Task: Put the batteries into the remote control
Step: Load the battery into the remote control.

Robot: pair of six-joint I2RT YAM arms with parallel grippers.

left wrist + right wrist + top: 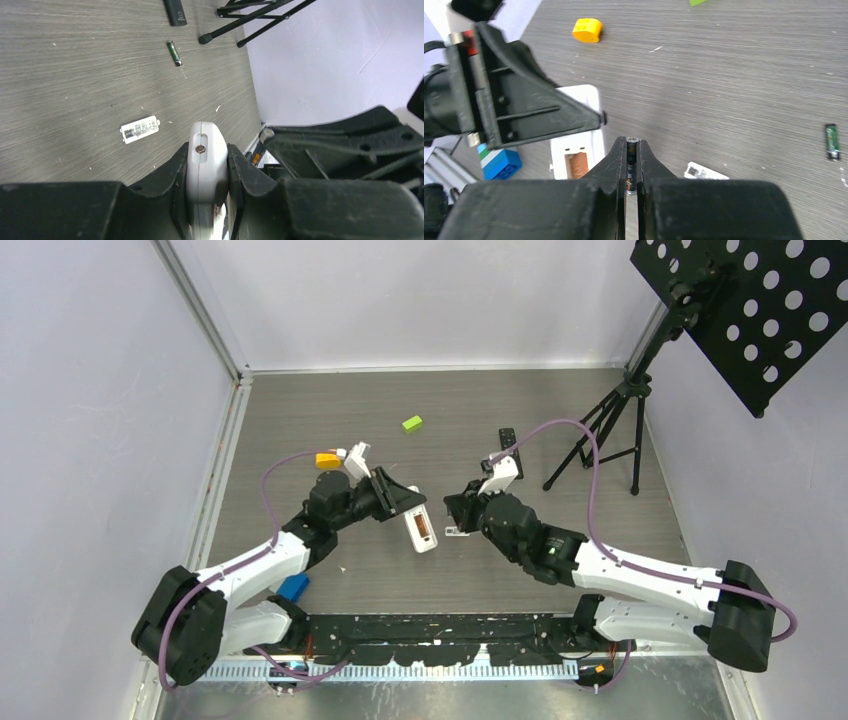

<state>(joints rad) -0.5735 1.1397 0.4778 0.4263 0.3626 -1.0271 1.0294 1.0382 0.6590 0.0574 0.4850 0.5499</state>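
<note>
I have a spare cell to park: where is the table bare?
Bare: the far strip between the green block and the back wall, and the far-left corner beyond the yellow block. Crowded: the middle, around the remote and tripod.

Lab robot cell: white panel walls, alu frame, tripod w/ perforated board.

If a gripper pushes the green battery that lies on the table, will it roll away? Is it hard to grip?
The green battery is a smooth cylinder lying on its side on the flat table, so a sideways push would probably roll it. It looks rigid, not fragile. Being thin and round, it may slip from a loose pinch.
</note>
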